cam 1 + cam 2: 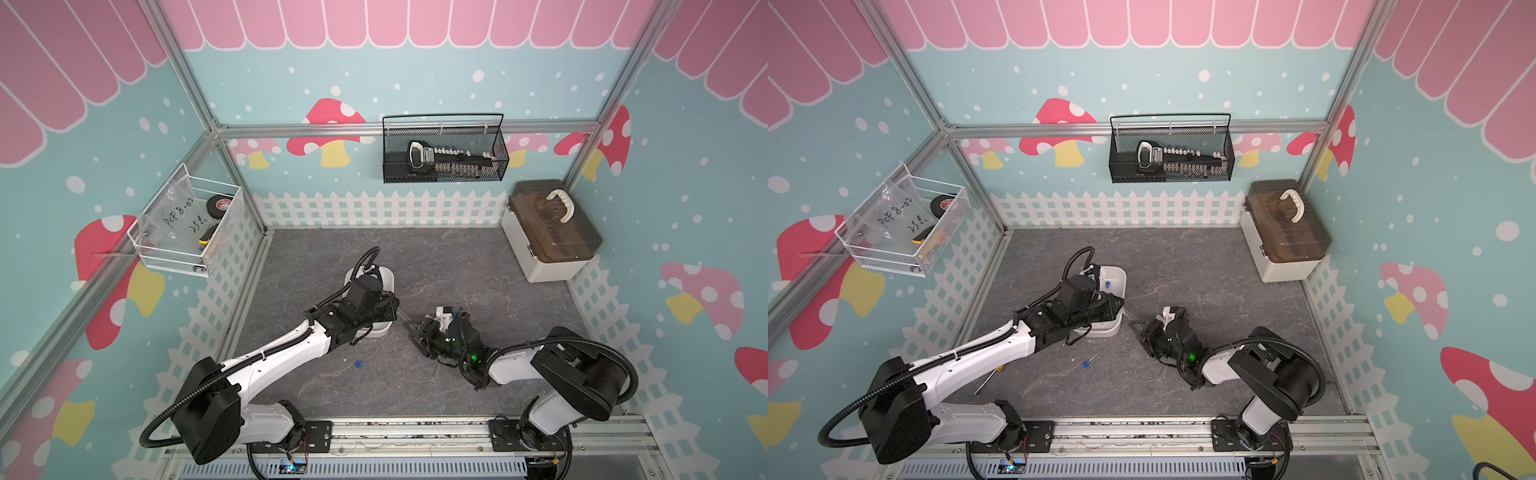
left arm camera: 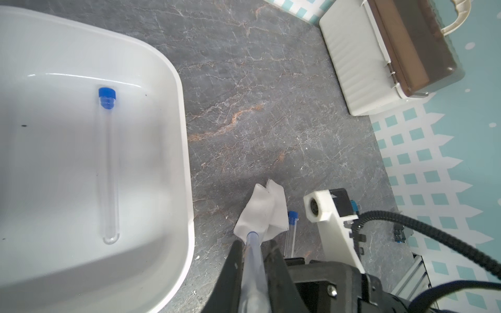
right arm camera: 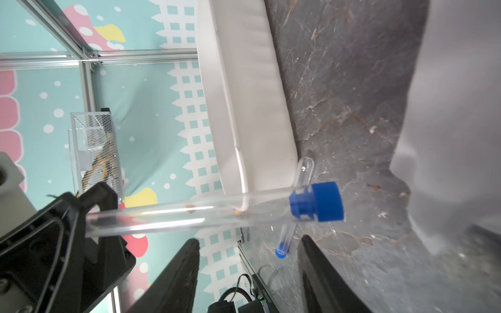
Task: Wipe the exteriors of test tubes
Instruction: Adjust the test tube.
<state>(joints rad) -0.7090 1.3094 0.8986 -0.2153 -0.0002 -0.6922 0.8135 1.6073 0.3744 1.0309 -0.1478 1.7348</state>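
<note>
My left gripper [image 2: 254, 244] is shut on a clear test tube [image 2: 253, 260], gripping it near its closed end. In the right wrist view that tube [image 3: 189, 214] runs level above the table, with its blue cap [image 3: 317, 202] bare. The white cloth [image 2: 264, 211] sits just beyond the cap and touches neither jaw that I can see. My right gripper [image 3: 249, 239] is open below the tube with nothing between its fingers. A second tube [image 2: 108, 168] lies in the white tray [image 2: 181, 108]. A third [image 2: 291, 233] lies on the table.
A white box with a brown lid [image 1: 552, 232] stands at the back right. Wire baskets hang on the back wall [image 1: 444, 153] and the left wall [image 1: 187, 224]. In a top view a loose blue-capped tube [image 1: 1087, 363] and a thin yellow-tipped rod [image 1: 986, 380] lie near the left arm.
</note>
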